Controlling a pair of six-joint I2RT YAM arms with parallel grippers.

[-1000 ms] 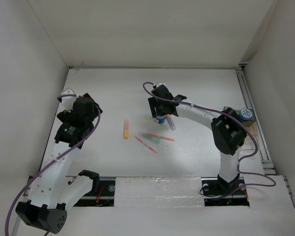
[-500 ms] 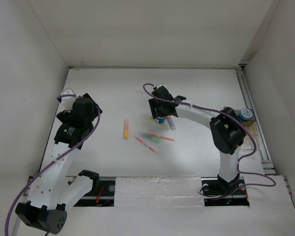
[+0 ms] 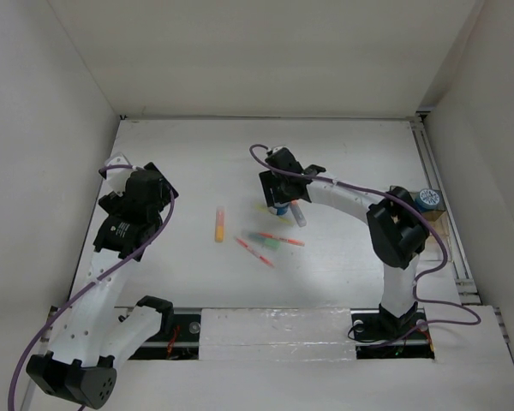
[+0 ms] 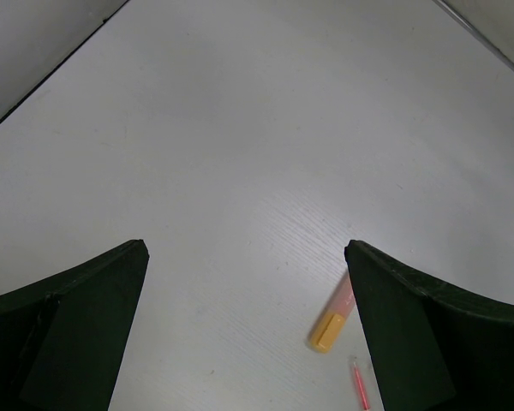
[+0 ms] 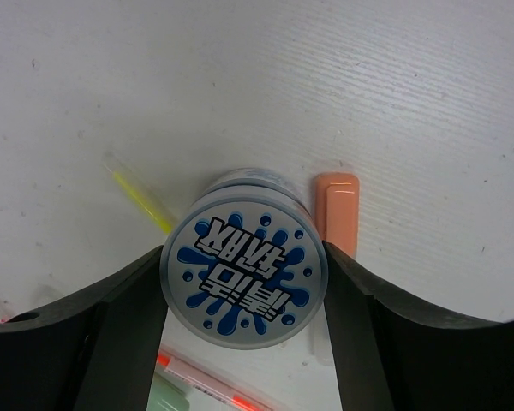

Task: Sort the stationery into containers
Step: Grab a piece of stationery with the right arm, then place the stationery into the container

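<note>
My right gripper (image 3: 279, 199) is shut on a round blue-and-white roll (image 5: 244, 278) at the table's middle, one finger on each side of it. Beside the roll lie an orange-capped marker (image 5: 337, 212) and a thin yellow pen (image 5: 141, 199). Nearer the arms lie a green marker (image 3: 265, 242) and two thin red pens (image 3: 254, 253). An orange-yellow marker (image 3: 219, 225) lies left of them and also shows in the left wrist view (image 4: 332, 321). My left gripper (image 3: 154, 181) is open and empty above bare table. The clear tray (image 3: 439, 224) at the far right holds a second roll (image 3: 427, 199).
White walls enclose the table on the left, back and right. A metal rail (image 3: 437, 184) runs along the right edge beside the tray. The right arm's purple cable (image 3: 343, 186) loops over the table's middle right.
My right gripper with the roll has barely moved. The left arm has barely moved.
</note>
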